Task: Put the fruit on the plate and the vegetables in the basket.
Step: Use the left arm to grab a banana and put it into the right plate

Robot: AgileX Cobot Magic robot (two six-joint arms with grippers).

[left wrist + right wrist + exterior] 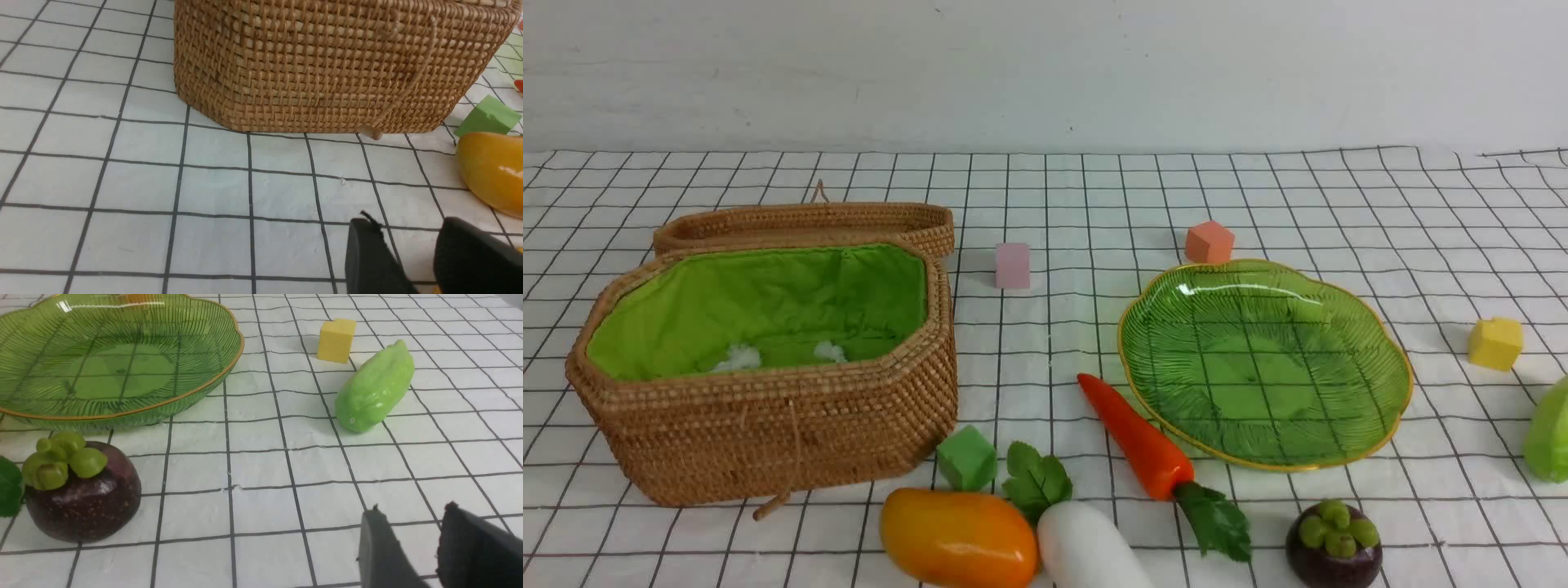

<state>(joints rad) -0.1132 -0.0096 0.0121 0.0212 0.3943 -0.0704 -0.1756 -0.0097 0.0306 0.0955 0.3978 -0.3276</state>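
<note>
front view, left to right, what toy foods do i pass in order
mango → radish → carrot → mangosteen → light-green vegetable, cut off by the right edge

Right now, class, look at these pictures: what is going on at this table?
Nothing is being handled yet. The left claw and right claw hang open and empty above the cloth. The plate is empty and no toy shows in the open basket. The carrot, radish, mango and mangosteen lie on the cloth nearby, the light-green vegetable off to the right.
</note>
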